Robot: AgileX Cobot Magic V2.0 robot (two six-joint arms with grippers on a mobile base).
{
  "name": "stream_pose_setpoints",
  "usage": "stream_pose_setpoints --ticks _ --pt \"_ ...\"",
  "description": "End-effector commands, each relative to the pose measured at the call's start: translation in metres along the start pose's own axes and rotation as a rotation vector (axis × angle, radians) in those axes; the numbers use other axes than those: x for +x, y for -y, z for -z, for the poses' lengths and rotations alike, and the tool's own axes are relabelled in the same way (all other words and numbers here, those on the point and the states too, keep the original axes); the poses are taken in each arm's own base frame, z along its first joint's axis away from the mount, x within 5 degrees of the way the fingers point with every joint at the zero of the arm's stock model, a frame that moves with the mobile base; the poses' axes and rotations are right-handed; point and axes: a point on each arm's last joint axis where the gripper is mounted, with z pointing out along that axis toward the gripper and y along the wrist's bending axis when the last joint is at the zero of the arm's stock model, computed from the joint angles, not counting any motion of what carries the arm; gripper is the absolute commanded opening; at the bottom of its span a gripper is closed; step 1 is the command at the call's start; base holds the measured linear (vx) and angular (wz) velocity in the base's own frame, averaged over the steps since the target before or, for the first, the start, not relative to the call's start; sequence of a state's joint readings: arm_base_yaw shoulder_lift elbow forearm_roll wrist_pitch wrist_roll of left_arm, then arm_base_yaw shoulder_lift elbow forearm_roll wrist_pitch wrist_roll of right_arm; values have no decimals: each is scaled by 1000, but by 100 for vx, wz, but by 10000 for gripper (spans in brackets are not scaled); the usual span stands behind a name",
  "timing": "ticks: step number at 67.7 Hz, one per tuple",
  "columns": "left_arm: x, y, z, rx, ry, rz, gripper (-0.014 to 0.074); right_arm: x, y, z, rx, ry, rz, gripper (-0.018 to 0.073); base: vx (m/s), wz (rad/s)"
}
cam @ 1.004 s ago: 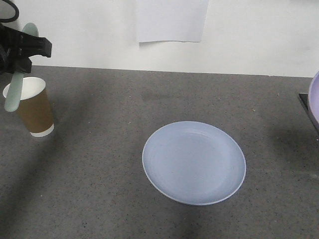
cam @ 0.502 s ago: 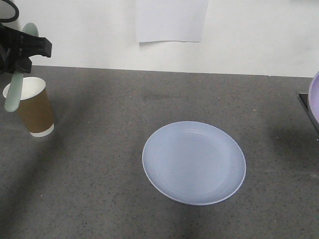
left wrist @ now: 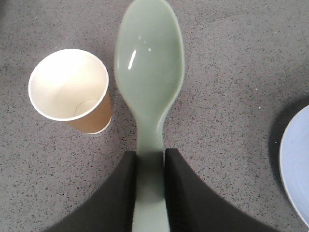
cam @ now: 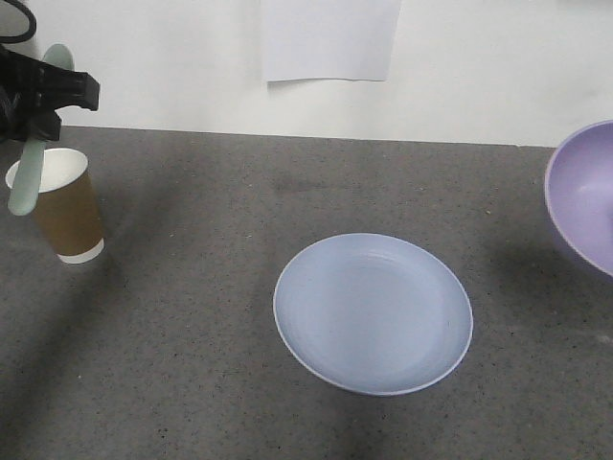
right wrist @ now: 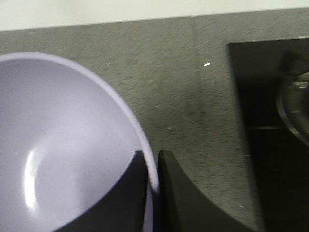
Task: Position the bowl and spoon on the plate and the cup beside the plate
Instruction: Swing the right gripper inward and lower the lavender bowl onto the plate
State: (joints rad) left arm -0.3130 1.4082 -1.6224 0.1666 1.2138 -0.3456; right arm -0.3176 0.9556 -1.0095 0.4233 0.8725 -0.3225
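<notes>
The pale blue plate lies on the grey table in the middle of the front view; its edge shows at the right of the left wrist view. At far left stands the brown paper cup. My left gripper hangs above it, shut on the handle of the mint-green spoon, whose head points up toward the wall. The lavender bowl hangs at the right edge, its rim pinched in my shut right gripper.
A white paper sheet hangs on the back wall. In the right wrist view a black surface with a shiny round object lies to the right of the bowl.
The bowl has moved leftward into the front view, carried by my right gripper. The left gripper with the spoon has stayed still over the cup.
</notes>
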Motion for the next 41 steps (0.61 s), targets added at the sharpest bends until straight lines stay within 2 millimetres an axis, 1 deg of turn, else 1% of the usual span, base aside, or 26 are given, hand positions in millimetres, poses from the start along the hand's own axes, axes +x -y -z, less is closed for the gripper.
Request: stream_pose_setpoints --ticks 1,7,12,19,30,41 --pt "-6 -2 18 20 94 8 -6 -13 -4 -8 -75 48 1 -3 0 0" --pt "-6 -2 18 20 94 8 -6 -13 -9 -26 -124 -7 24 -3 0 0" --pt "-6 -2 18 20 94 8 -6 -11 -19 -43 -164 -56 60 -3 0 0" --pt "-6 -2 18 20 94 8 -6 -6 -41 -70 -224 -126 120 -3 0 0" --pt "-6 -2 18 20 94 8 -6 4 -72 -107 -250 -188 171 -3 0 0" --pt "-6 -2 18 20 94 8 -6 17 -100 -138 -266 -226 201 -3 0 0"
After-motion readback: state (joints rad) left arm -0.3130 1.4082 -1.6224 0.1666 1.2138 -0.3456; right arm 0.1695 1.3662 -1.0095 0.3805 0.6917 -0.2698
